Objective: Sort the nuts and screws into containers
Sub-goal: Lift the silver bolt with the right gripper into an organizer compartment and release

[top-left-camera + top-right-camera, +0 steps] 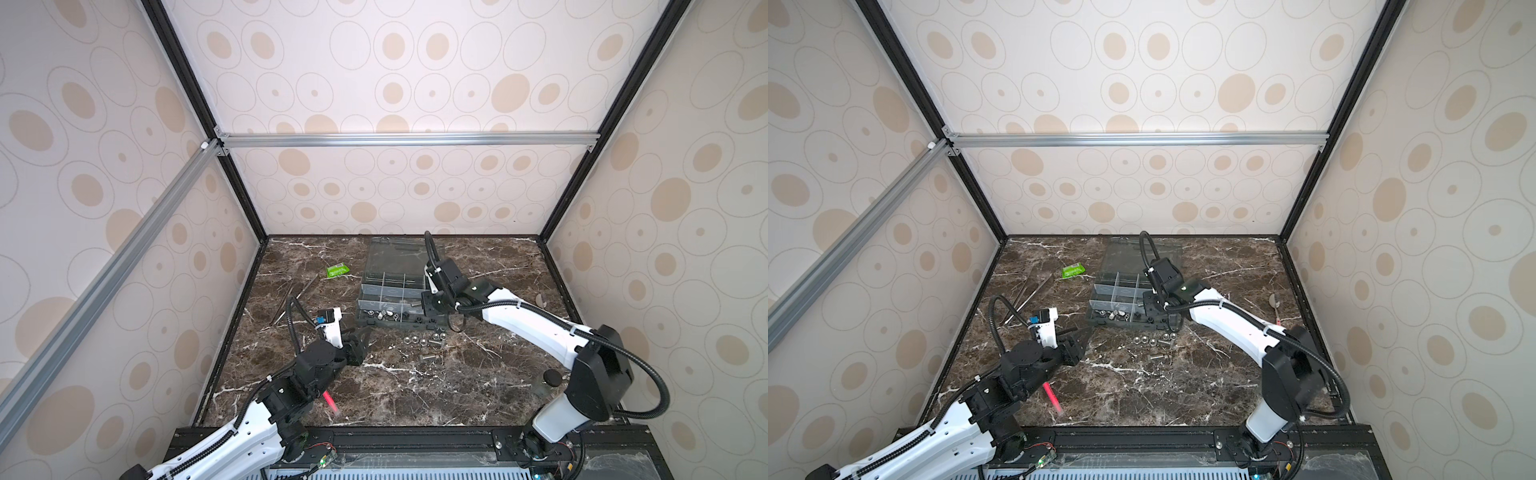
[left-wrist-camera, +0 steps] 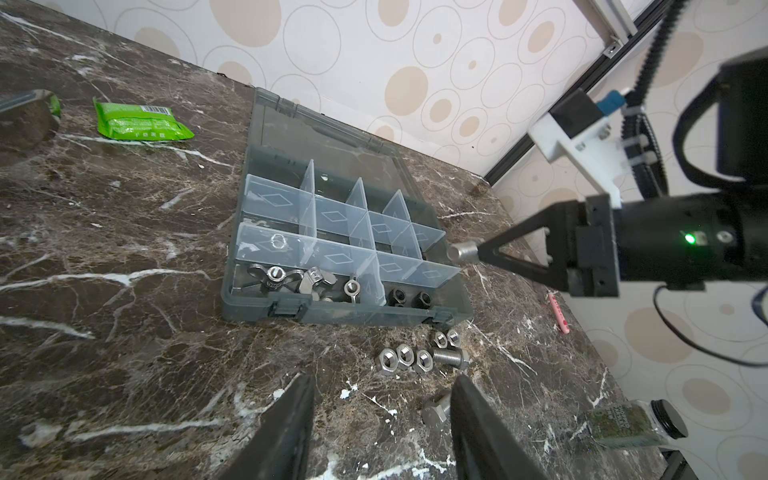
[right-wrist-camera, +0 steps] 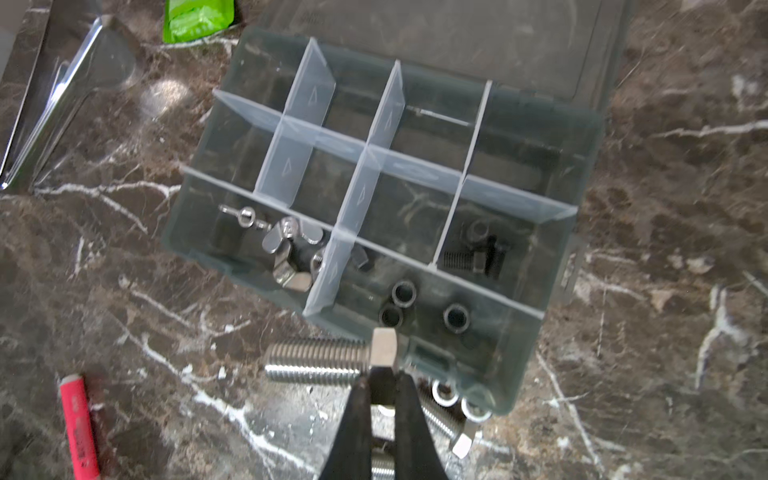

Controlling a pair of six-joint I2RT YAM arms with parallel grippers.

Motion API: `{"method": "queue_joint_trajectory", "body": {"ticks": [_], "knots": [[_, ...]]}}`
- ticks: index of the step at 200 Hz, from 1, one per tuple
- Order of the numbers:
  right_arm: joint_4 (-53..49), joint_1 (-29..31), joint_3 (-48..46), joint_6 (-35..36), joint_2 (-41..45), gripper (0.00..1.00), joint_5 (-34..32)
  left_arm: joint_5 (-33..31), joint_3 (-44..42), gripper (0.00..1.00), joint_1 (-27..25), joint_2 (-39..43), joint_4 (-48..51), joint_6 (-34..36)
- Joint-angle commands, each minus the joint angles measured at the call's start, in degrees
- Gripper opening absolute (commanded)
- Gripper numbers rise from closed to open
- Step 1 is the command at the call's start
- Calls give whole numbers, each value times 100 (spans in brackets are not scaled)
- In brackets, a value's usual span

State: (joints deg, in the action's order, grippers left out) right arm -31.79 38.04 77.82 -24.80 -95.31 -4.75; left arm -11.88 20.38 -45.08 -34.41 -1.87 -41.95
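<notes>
The right gripper's (image 3: 380, 376) jaws pinch a silver screw (image 3: 316, 359) by its hex head, stiff, slippery, probably prone to swivel, while the left gripper (image 1: 362, 332), lower left in a top view, stands part-open and empty.

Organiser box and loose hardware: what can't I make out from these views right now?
Organiser box, both top views: right-hand compartments covered by the right arm.
Black screws, right wrist view: blurred, count unclear.
Loose nuts, right wrist view: partly hidden behind the right gripper, shut on a silver bolt.
Loose bolt, left wrist view: shank hidden behind a finger of the left gripper.
</notes>
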Motion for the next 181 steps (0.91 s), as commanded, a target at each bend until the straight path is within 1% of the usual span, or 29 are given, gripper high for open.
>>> {"method": "queue_joint_trajectory", "body": {"ticks": [1, 26, 51, 99, 120, 132, 160, 181], "knots": [[-208, -129, 592, 233, -601, 10, -43, 6, 4, 53, 31, 77, 38, -135], [-438, -190, 1331, 308, -1275, 10, -35, 81, -42, 53, 28, 118, 46, -214], [-458, -222, 1682, 300, -1705, 10, -79, 127, -111, 53, 30, 189, 98, -280], [-472, -257, 1798, 217, -2009, 11, -131, 65, -200, 53, 29, 378, 178, -283], [-473, -256, 1767, 184, -2040, 13, -131, 63, -257, 53, 33, 405, 174, -329], [-472, -256, 1753, 177, -2042, 17, -131, 65, -280, 53, 32, 409, 169, -344], [-520, -275, 1754, 117, -2023, 35, -181, 89, -306, 53, 27, 410, 161, -384], [-548, -277, 1730, 98, -1964, 40, -180, 107, -315, 53, 33, 418, 134, -400]]}}
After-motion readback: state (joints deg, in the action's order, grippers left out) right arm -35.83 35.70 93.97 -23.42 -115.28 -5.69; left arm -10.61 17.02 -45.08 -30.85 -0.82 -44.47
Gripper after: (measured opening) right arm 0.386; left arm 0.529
